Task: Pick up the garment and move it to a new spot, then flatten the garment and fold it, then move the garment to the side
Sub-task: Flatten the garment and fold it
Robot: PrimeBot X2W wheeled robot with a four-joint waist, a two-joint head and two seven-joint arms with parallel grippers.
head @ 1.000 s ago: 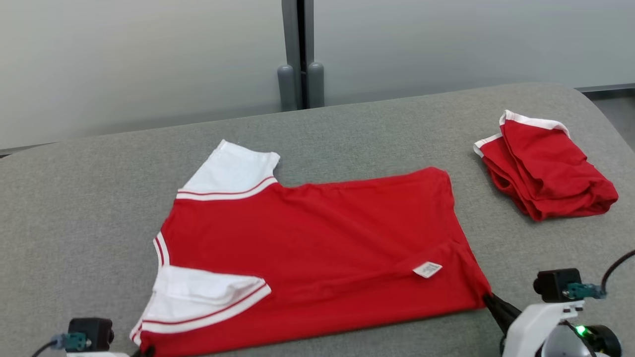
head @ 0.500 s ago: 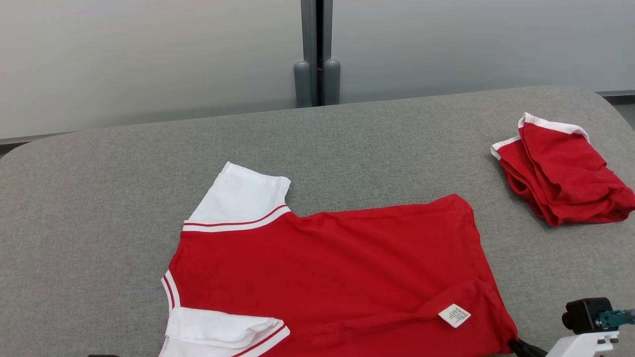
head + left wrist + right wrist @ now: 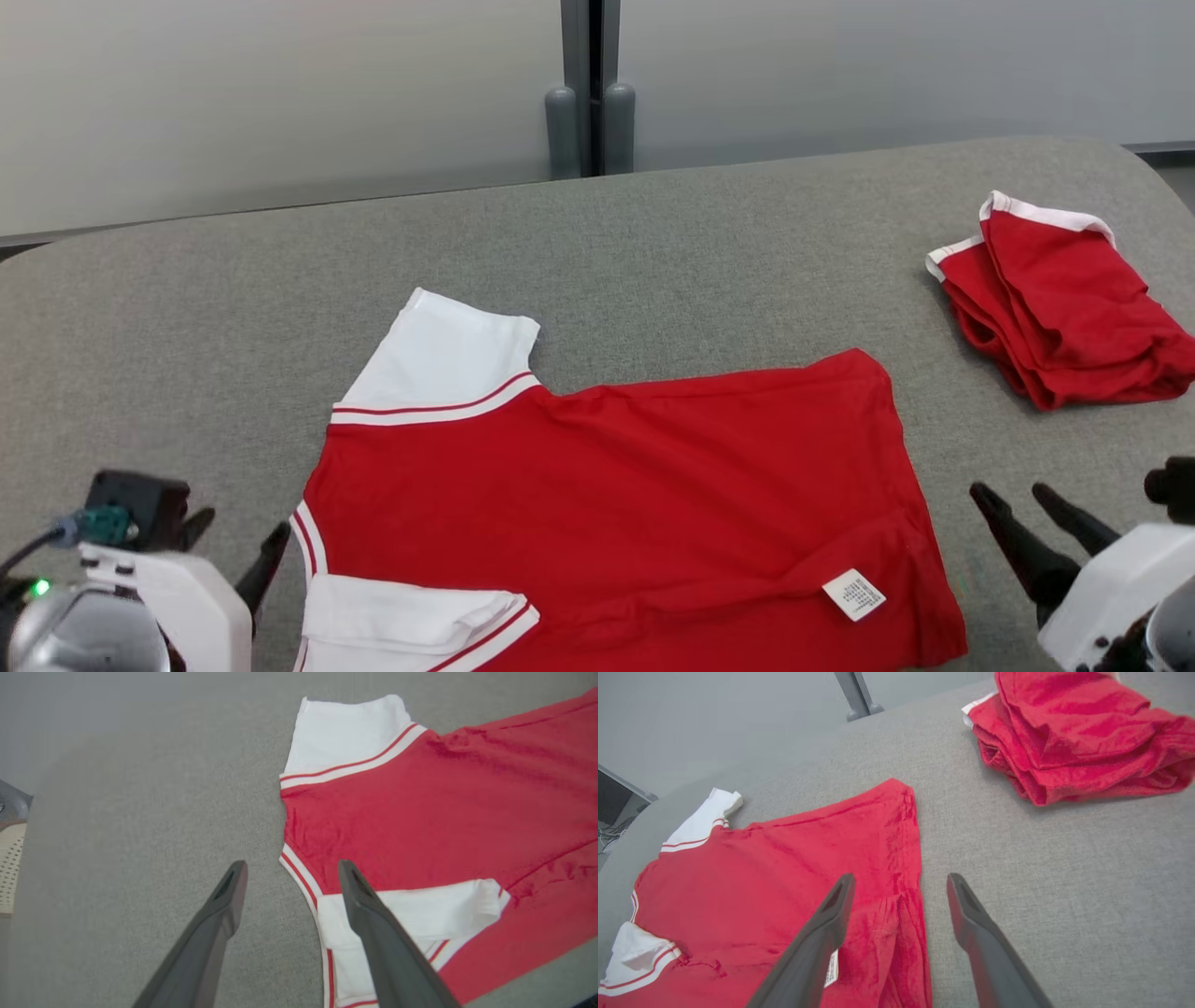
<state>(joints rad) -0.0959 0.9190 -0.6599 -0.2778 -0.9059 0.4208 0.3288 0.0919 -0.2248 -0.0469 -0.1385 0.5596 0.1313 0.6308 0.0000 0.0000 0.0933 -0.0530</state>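
- The garment [image 3: 607, 485], a red shirt with white sleeves, lies spread flat on the grey bench [image 3: 709, 243], reaching from the head view's centre toward 6 o'clock.
- Its far sleeve [image 3: 439, 359] points toward 11 o'clock. The near sleeve [image 3: 411, 621] is folded in over the red cloth at 7 o'clock.
- A white label [image 3: 853, 595] shows near the hem corner at 5 o'clock.
- The left claw [image 3: 233, 546] is spread wide and empty at 8 o'clock, just beside the collar edge.
- The right claw [image 3: 1010, 493] is likewise spread and empty at 4 o'clock, just off the hem.
- A folded red garment [image 3: 1055, 308] sits at 2 o'clock, well apart.
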